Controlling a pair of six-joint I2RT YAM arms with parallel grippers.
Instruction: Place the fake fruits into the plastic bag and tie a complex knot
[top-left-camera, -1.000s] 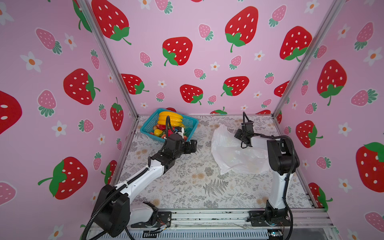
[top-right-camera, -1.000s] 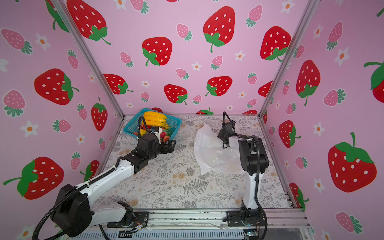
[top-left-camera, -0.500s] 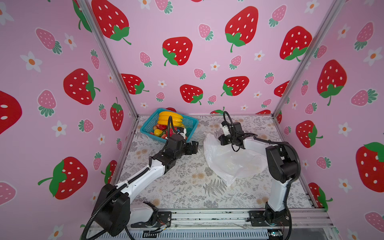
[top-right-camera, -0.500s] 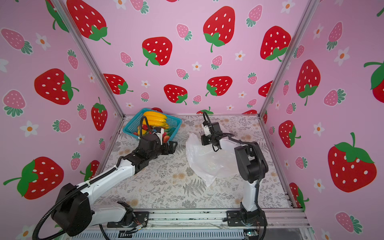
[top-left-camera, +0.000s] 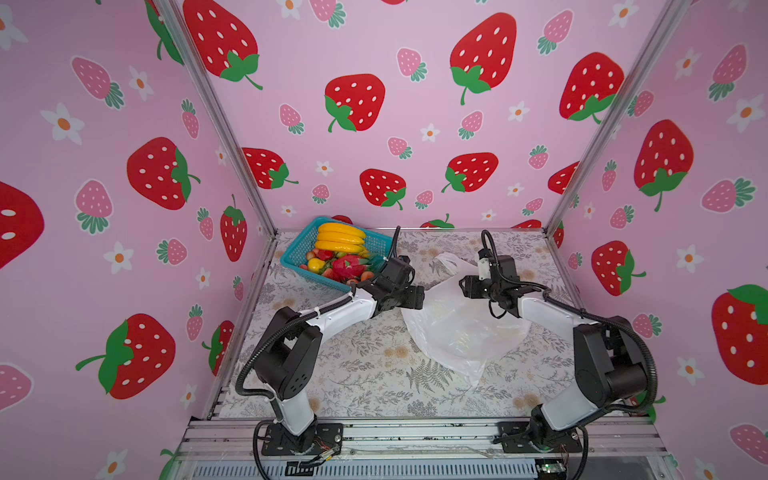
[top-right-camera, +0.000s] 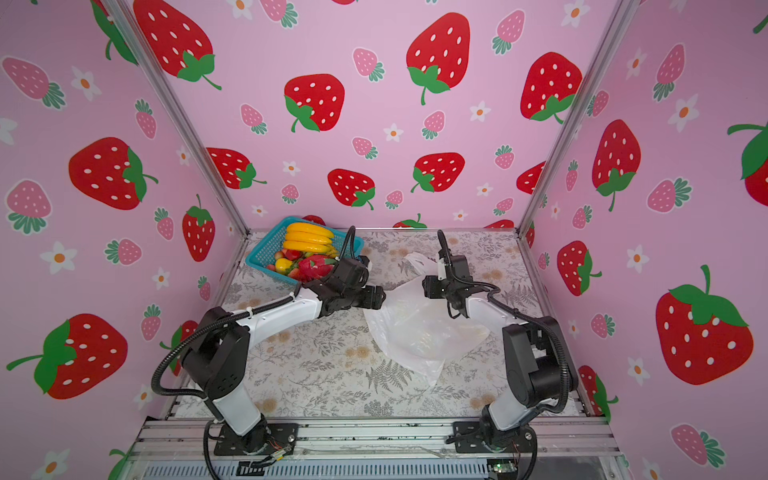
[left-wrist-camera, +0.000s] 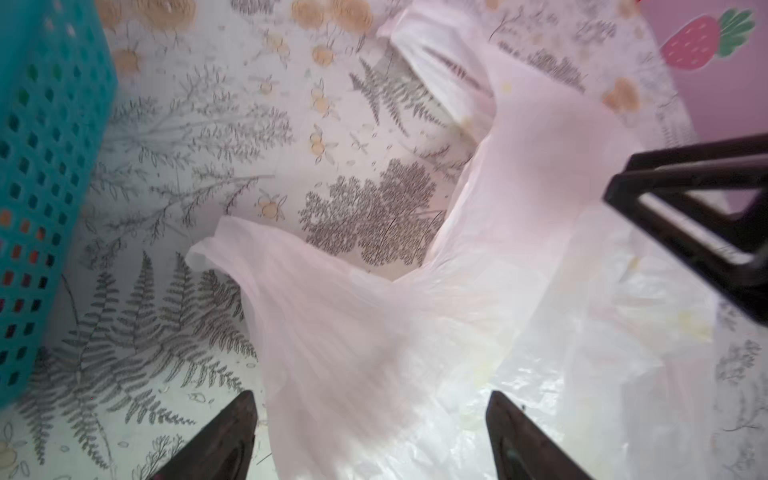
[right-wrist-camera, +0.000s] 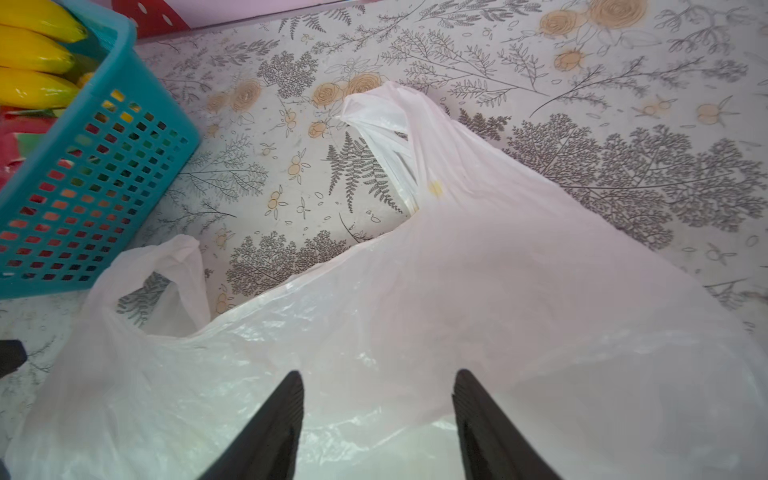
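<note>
The fake fruits (top-left-camera: 338, 249) lie heaped in a teal basket at the back left: a yellow banana bunch (right-wrist-camera: 33, 54), a pink dragon fruit (top-left-camera: 347, 266) and small red and yellow pieces. The plastic bag (top-left-camera: 461, 328) (top-right-camera: 419, 328) lies flat and crumpled at mid-table. Its two handle loops (right-wrist-camera: 374, 120) lie loose, and no knot is in view. My left gripper (top-left-camera: 415, 297) (left-wrist-camera: 370, 415) is open at the bag's left edge, with one handle strip (left-wrist-camera: 332, 311) lying between its fingers. My right gripper (top-left-camera: 465, 286) (right-wrist-camera: 378, 386) hovers open over the bag (right-wrist-camera: 498, 291), gripping nothing.
The teal mesh basket (top-left-camera: 297, 253) (top-right-camera: 262, 253) stands against the left wall, close behind my left wrist. Pink strawberry walls close in three sides. Bare floral tabletop (top-left-camera: 365, 374) stretches in front of the bag towards the metal rail.
My right gripper dragged the bag leftward from the right side towards the middle, then opened and let go. My left gripper moved right to the bag's edge.
</note>
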